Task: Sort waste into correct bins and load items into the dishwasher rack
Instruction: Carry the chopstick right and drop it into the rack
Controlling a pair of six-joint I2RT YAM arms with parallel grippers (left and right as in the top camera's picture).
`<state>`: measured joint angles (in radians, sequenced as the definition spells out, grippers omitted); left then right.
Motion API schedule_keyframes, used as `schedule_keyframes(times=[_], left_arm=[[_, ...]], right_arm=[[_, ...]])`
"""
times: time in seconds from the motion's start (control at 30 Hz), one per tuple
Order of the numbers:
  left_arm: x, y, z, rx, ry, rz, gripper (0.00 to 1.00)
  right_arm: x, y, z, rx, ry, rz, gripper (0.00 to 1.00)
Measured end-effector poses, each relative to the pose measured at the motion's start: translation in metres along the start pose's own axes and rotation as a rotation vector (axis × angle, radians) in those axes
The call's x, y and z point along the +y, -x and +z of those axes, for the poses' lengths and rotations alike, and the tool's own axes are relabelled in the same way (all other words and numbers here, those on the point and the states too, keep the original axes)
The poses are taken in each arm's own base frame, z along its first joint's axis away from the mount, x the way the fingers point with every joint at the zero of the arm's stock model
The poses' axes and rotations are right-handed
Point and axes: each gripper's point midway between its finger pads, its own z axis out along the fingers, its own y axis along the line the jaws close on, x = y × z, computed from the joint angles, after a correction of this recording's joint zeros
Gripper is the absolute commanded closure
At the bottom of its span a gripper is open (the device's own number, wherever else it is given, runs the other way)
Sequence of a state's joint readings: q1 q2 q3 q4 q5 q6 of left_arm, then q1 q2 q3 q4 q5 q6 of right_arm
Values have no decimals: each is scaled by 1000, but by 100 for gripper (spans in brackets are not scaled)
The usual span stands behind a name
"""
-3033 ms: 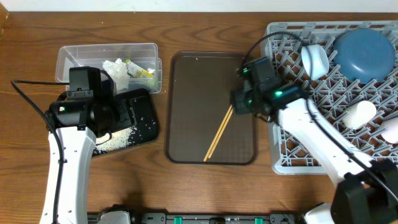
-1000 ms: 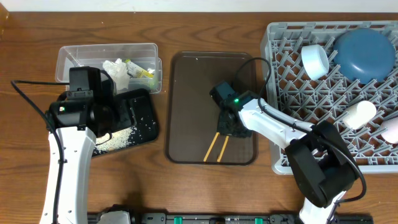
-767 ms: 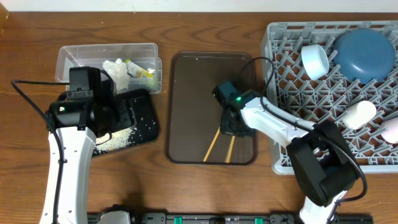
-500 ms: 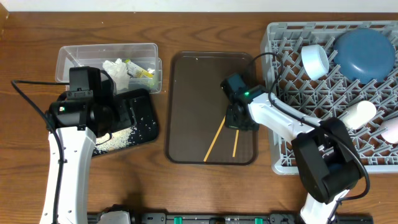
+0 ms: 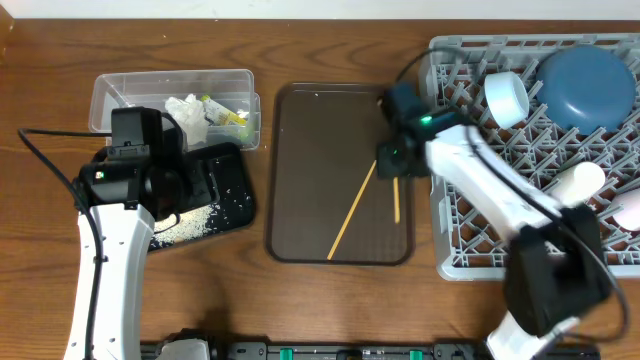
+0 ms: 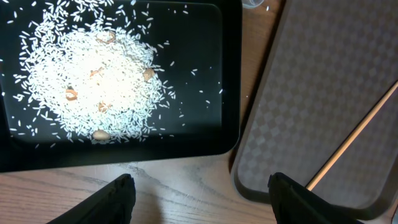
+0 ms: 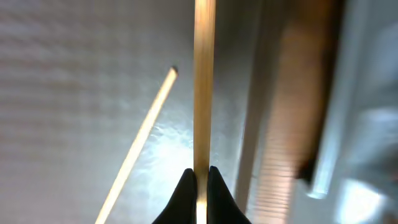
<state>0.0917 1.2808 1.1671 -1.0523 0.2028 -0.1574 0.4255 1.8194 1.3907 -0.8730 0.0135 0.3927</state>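
My right gripper [image 5: 392,160] is shut on one wooden chopstick [image 5: 396,200] and holds it above the right side of the brown tray, close to the grey dishwasher rack [image 5: 470,240]. In the right wrist view the chopstick [image 7: 203,93] runs straight out from between the pinched jaws of the gripper [image 7: 201,177]. The other chopstick [image 5: 352,212] lies slanted on the tray. My left gripper [image 6: 202,196] hangs open over the black tray [image 6: 205,37], which holds rice scraps [image 6: 106,81].
The clear tub [image 5: 130,85] at the back left holds the white tissue [image 5: 188,108] and the yellow-green wrapper [image 5: 228,115]. In the rack sit the blue plate [image 5: 585,85], a pale bowl [image 5: 507,95], a white cup [image 5: 578,182] and a pink cup [image 5: 630,210].
My right gripper shut on one chopstick, lifted it off the brown tray and carried it toward the rack. The second chopstick stayed on the tray. The left arm has not moved.
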Motion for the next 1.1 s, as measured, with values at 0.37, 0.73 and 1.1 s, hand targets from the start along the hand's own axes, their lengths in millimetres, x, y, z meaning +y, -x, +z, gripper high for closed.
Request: schedule_keyframes(times=[0.37,0.73,1.1], left_arm=[[0,0,0,0,0,0,28],[0,0,0,-1,1,0,28],[0,0,0,0,0,0,28]], right_arm=[[-86,15,-72,-78,-53,-23,99],[-116,0,-36,50,-65,-14,99],[-112,-15,4,171,-30,-26,79]])
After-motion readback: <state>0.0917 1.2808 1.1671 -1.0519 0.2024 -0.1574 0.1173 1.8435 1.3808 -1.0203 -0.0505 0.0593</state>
